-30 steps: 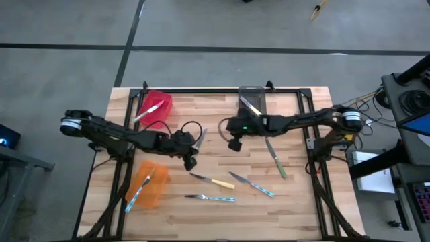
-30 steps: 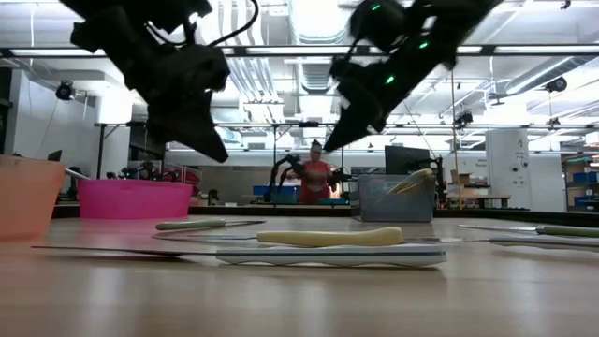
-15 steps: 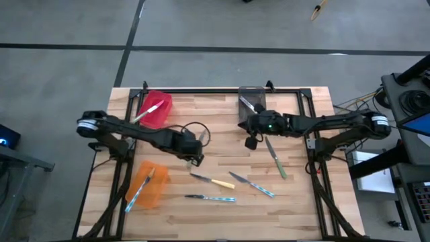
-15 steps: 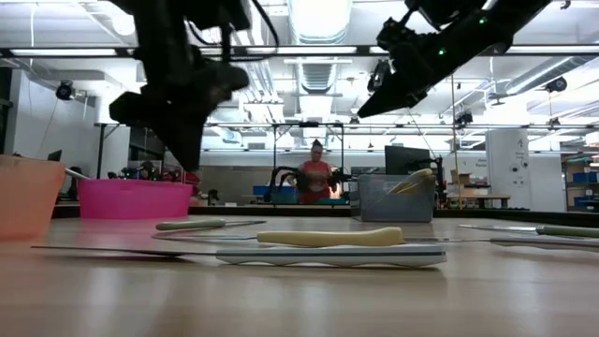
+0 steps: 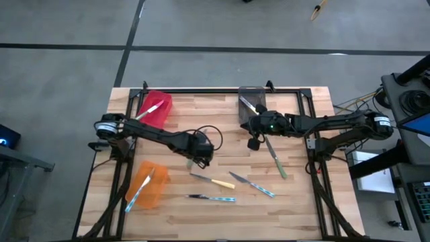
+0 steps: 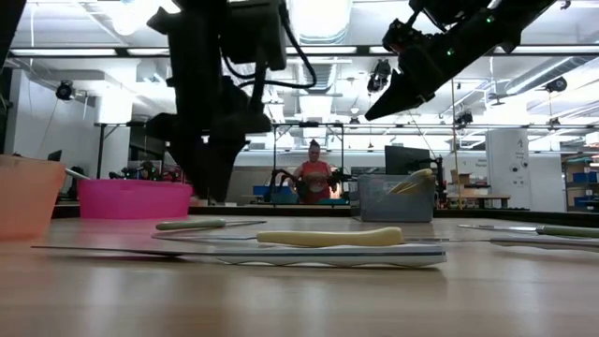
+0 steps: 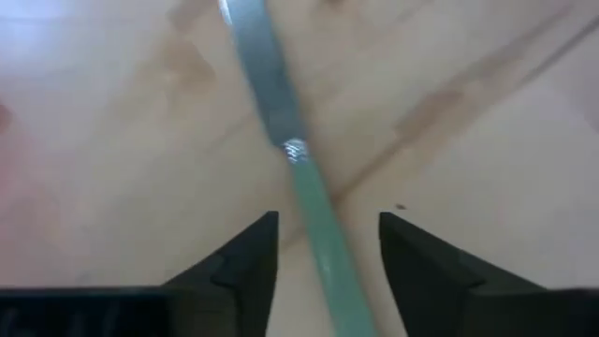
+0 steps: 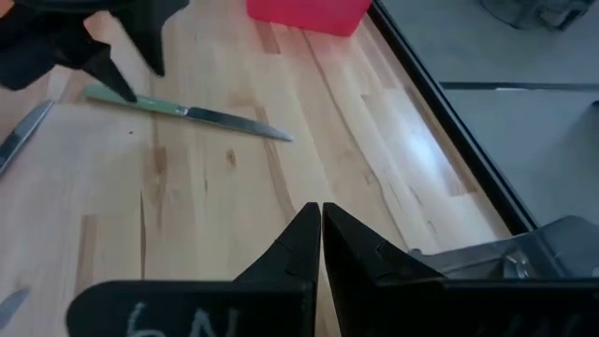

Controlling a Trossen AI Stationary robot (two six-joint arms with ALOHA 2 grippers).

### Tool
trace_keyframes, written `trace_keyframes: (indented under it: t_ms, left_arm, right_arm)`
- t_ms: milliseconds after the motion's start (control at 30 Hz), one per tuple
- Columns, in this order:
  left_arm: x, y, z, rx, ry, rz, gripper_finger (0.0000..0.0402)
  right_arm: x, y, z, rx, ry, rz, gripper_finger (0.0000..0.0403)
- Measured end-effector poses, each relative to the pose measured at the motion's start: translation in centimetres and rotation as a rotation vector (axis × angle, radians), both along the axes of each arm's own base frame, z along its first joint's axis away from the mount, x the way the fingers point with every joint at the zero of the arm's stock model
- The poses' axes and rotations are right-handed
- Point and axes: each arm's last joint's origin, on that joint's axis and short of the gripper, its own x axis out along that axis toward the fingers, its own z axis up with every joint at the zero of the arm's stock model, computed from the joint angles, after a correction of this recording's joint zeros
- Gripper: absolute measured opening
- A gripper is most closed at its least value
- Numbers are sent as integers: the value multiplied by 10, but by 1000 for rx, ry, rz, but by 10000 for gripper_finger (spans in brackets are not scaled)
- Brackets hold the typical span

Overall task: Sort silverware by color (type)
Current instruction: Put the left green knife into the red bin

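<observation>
1. The left hand [image 7: 328, 257] hangs low over the bench [image 5: 295, 202] middle, fingers spread, holding nothing.
2. A green knife [image 7: 314, 201] lies flat right under it, handle between the fingers, long axis running away from the wrist, blade farthest.
3. The right hand [image 8: 320, 220], pinched shut and empty, waits near the grey bin [image 5: 251, 94], farther from this knife.
</observation>
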Motion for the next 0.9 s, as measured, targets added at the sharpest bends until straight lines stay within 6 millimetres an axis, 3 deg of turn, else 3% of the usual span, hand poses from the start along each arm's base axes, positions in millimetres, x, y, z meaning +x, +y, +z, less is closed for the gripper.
trace_keyframes:
  t_ms: [200, 467, 900]
  left_arm:
    - [-2, 0, -12, 79, -29, -57, 200]
    - [-5, -10, -23, 226, -66, -141, 194]
    - [-12, -10, -42, 221, -132, -124, 194]
  right_arm:
    - [-1, 0, 0, 3, 2, -2, 8]
    - [-1, 0, 0, -1, 3, 1, 8]
    - [-1, 0, 0, -4, 4, 2, 8]
